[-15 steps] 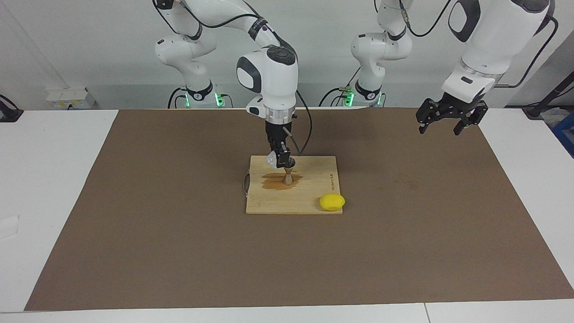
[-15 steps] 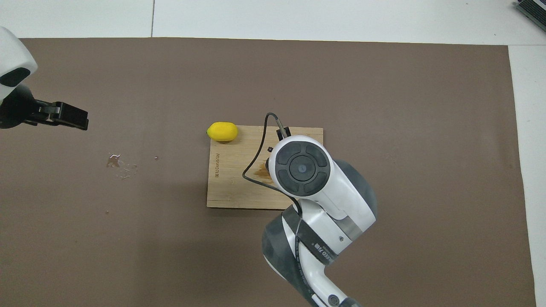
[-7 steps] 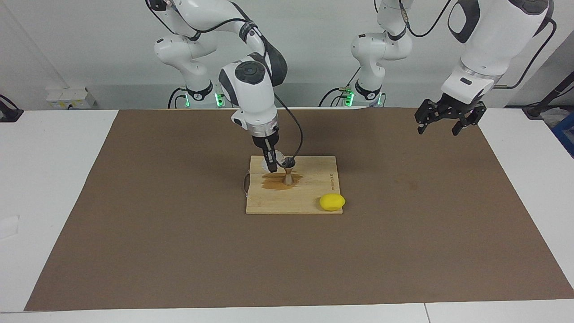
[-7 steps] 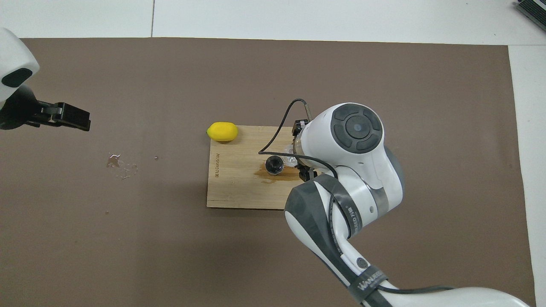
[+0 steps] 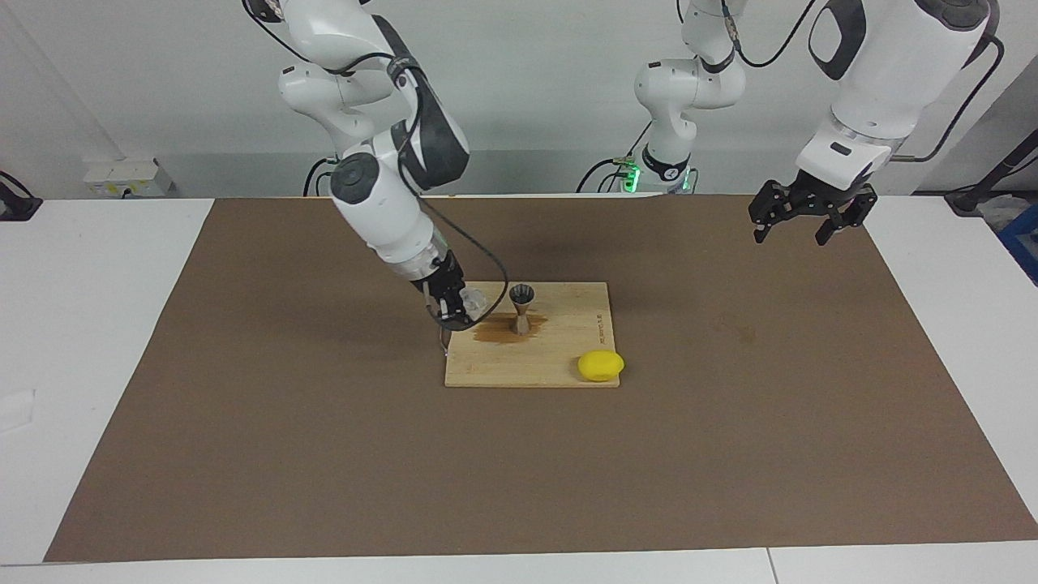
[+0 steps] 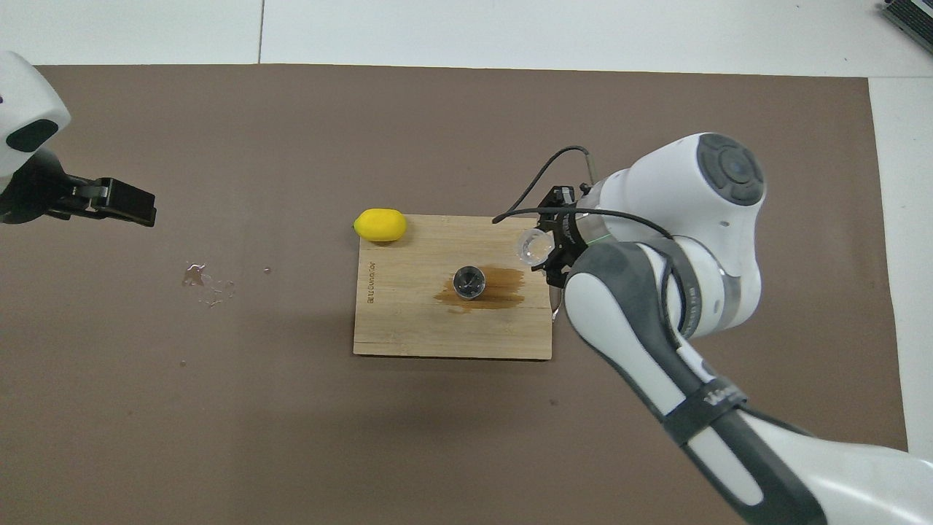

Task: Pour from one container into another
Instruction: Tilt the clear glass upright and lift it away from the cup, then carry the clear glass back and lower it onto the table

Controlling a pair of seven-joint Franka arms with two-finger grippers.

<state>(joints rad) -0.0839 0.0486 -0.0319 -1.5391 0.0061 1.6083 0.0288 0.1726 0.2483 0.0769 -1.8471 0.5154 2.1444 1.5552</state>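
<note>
The small clear cup [image 5: 470,306] [image 6: 533,246] is held in my right gripper [image 5: 456,309] [image 6: 552,246], just over the wooden board's [image 5: 559,357] [image 6: 408,321] edge toward the right arm's end. The silvery hourglass jigger [image 5: 521,309] [image 6: 469,282] stands upright on the board, in a dark wet stain [image 5: 496,332] [image 6: 496,286], beside the cup. My left gripper [image 5: 808,217] [image 6: 124,205] is open and empty, raised over the brown mat toward the left arm's end, waiting.
A yellow lemon [image 5: 601,366] [image 6: 380,224] lies at the board's corner, farther from the robots than the jigger. Small water droplets [image 6: 208,281] lie on the brown mat [image 5: 324,454] toward the left arm's end.
My right gripper has swung with the cup away from over the jigger toward the right arm's end and lowered to the board's edge. The jigger now shows uncovered. The left arm barely moved.
</note>
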